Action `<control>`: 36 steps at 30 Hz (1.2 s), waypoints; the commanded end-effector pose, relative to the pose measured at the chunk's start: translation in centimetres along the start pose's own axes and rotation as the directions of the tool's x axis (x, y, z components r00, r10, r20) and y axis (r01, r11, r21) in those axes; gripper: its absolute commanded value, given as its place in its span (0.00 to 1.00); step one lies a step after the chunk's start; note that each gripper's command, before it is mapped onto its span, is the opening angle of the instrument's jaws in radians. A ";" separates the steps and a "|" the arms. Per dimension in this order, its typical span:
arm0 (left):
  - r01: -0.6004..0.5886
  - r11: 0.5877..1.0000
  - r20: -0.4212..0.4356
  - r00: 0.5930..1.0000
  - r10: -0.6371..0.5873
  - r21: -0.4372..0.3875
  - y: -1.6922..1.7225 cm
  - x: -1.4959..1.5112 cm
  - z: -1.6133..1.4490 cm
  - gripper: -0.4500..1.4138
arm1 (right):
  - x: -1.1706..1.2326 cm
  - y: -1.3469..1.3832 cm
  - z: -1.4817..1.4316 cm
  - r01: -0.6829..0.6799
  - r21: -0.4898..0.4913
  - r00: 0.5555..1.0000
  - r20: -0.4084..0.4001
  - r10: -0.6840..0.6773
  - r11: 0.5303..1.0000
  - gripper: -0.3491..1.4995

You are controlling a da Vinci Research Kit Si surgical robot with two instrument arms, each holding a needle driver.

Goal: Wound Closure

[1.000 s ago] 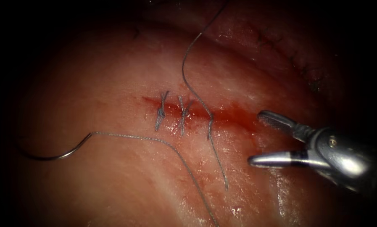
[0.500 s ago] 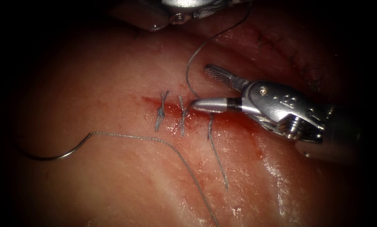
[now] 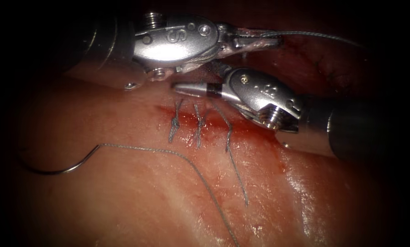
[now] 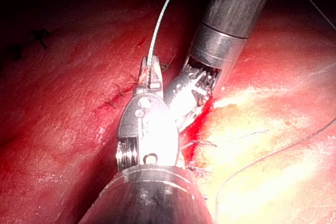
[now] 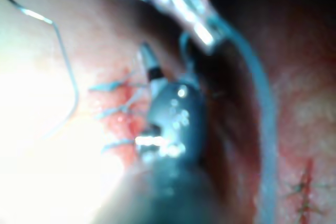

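- The needle (image 3: 54, 171) lies loose on the tissue (image 3: 122, 201), far from both tools, on the left of the cut (image 3: 255, 128). It is not in the tissue, and no tool holds it.
- The thread (image 3: 168, 152) runs from the needle's end and off the near edge.
- There is a lot of bare tissue around the needle, with room on all sides.
- Three stitches (image 3: 199, 126) cross the cut, just below the right tool's tip. A loose thread end (image 3: 239, 178) trails from the last one.
- The left tool (image 3: 268, 42) sits just above the right tool (image 3: 182, 88). They are very close, with little room between them.
- The left tool is pinched on the thread. From it the strand (image 3: 314, 34) runs away to the right.
- The left wrist view shows the left tool (image 4: 149, 77) gripping the strand (image 4: 163, 19), with the right tool's shaft (image 4: 231, 24) just behind.
- The right wrist view shows the right tool (image 5: 147, 59) beside the stitches (image 5: 113, 111), and an old sewn line (image 5: 304, 192) off to one side.
- I cannot tell if the right tool is spread or closed, or if it holds anything.
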 end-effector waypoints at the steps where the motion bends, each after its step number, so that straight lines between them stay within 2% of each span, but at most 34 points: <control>1: -0.003 1.000 -0.010 1.000 0.003 0.002 0.05 -0.09 0.01 0.00 | -0.04 0.05 0.07 -0.002 -0.014 1.000 -0.018 0.002 1.000 0.63; 8: 0.011 0.998 -0.077 0.997 -0.007 0.056 0.22 -0.27 -0.29 0.00 | 0.01 0.19 0.00 -0.005 -0.048 0.991 -0.132 -0.002 0.999 0.52; 11: 0.013 0.997 -0.095 0.995 -0.006 0.078 0.26 -0.41 -0.40 0.00 | 0.08 0.18 -0.05 -0.055 -0.016 0.976 -0.210 0.051 0.998 0.49; 16: 0.017 0.994 -0.116 0.993 -0.005 0.105 0.21 -0.51 -0.51 0.00 | 0.14 0.14 -0.17 -0.073 0.043 0.961 -0.264 0.082 0.996 0.47; 27: 0.028 0.989 -0.131 0.991 -0.009 0.143 0.04 -0.64 -0.66 0.00 | 0.21 0.01 -0.57 -0.084 0.129 0.947 -0.299 0.120 0.988 0.46; 33: 0.036 0.987 -0.129 0.991 -0.016 0.154 -0.03 -0.78 -0.59 0.00 | 0.25 -0.03 -0.71 -0.078 0.199 0.940 -0.311 0.139 0.977 0.46; 36: 0.044 0.986 -0.130 0.991 -0.023 0.163 -0.06 -0.84 -0.49 0.00 | 0.24 -0.09 -0.71 -0.080 0.256 0.945 -0.289 0.156 0.963 0.46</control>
